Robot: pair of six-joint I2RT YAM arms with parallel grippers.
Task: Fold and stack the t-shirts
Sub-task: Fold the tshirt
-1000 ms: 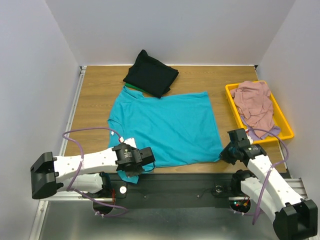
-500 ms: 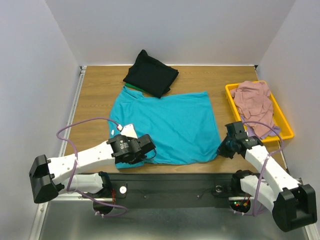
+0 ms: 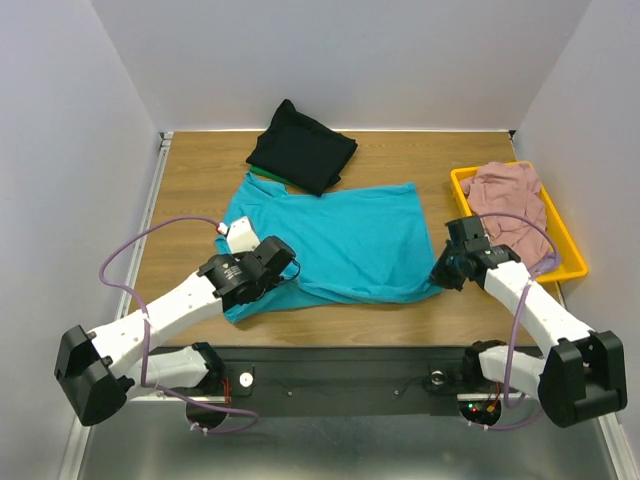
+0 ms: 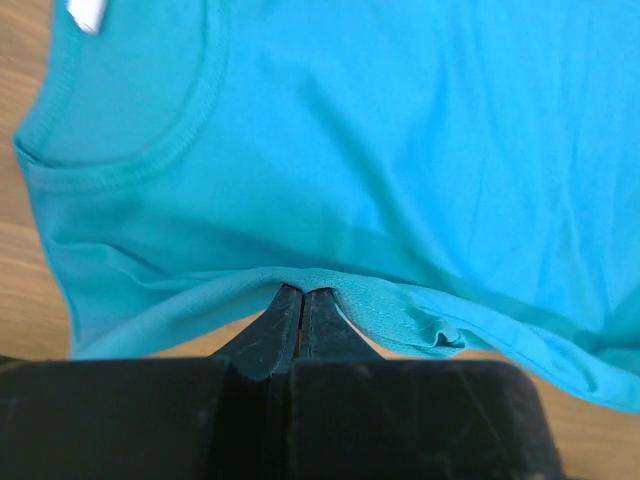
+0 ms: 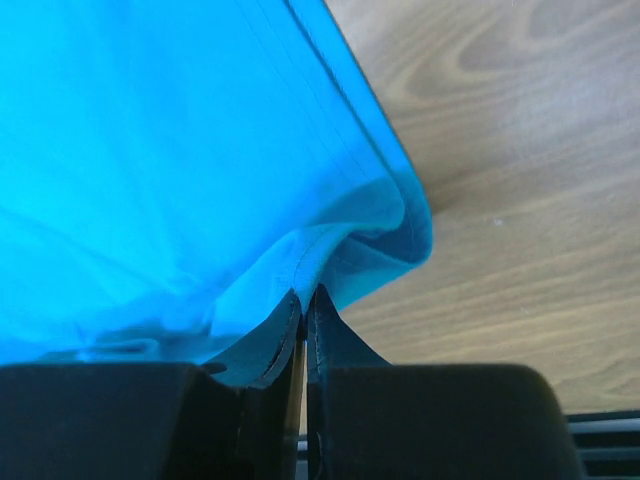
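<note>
bare table left of teal shirt, black shirt blocks back centre, tray along right edge

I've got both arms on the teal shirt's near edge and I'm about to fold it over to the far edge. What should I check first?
1. Left gripper shut on the teal shirt, near left edge: ok.
2. Right gripper shut on its near right corner: ok.
3. Far edge free to land on: not ok, the black shirt touches its far left part.
4. Edge taut between the grippers: cannot tell.
5. Right arm apart from the yellow tray: not ok, it overlaps the tray's near left corner in the top view.
</note>
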